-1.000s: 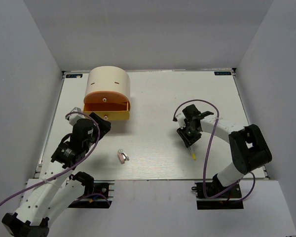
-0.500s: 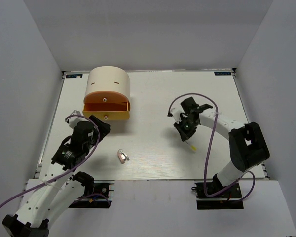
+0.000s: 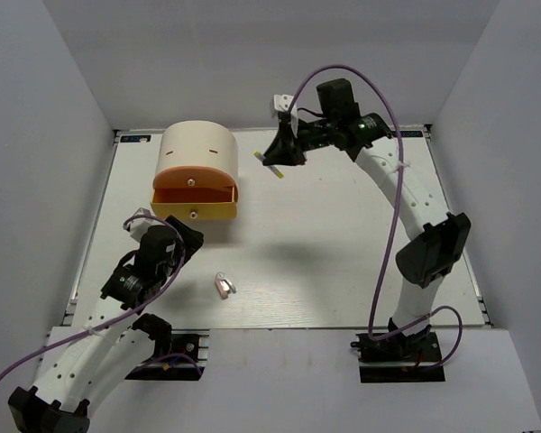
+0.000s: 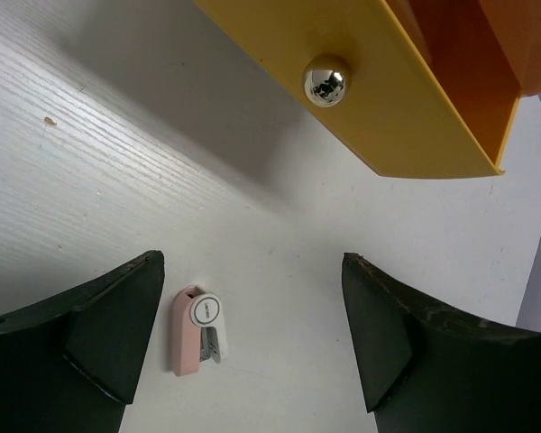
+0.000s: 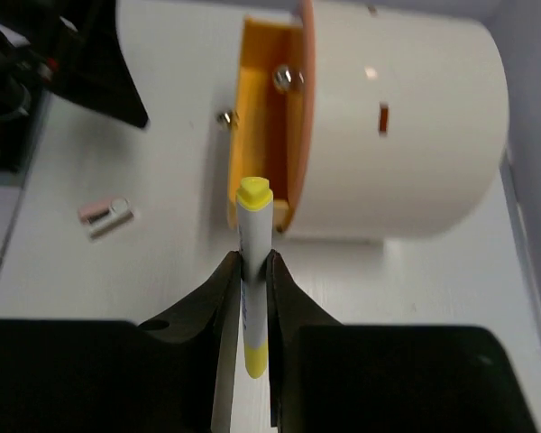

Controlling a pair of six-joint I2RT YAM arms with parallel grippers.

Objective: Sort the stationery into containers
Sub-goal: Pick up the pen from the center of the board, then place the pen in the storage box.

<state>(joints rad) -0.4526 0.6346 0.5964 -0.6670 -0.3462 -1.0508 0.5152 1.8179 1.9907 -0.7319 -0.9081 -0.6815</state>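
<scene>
**Stick clamped in my right jaws, left jaws wide and empty**

My right jaws are closed tight on a yellow-and-white stick (image 5: pixel 252 271). Its white barrel is pinched between my two dark fingers (image 5: pixel 215 311), with a yellow end poking out at each side of the grip. From above, the stick (image 3: pixel 272 168) hangs in the air over the far part of the white surface (image 3: pixel 343 253), just to the right of the cream cabinet (image 3: pixel 198 149) and not touching it. Through my right wrist camera, the stick's yellow tip points toward the cabinet (image 5: pixel 406 117), close to the open side of the yellow drawer (image 5: pixel 257 117).

That yellow drawer (image 3: pixel 197 211) stands pulled out from the cabinet's base, and the orange drawer front (image 3: pixel 196 177) above it is flush with the cabinet. Each front has a small round knob, and my left wrist camera sees the yellow one's shiny knob (image 4: pixel 325 81) close up.

My left jaws are spread wide with nothing between them, hovering over the surface just in front of the yellow drawer (image 4: pixel 406 99). Between my left fingers (image 4: pixel 99 334), nearer the left one, a small pinkish clip (image 4: pixel 197 329) lies flat on the surface. From above, that clip (image 3: pixel 224 286) sits alone toward the near edge, well apart from the cabinet.
</scene>
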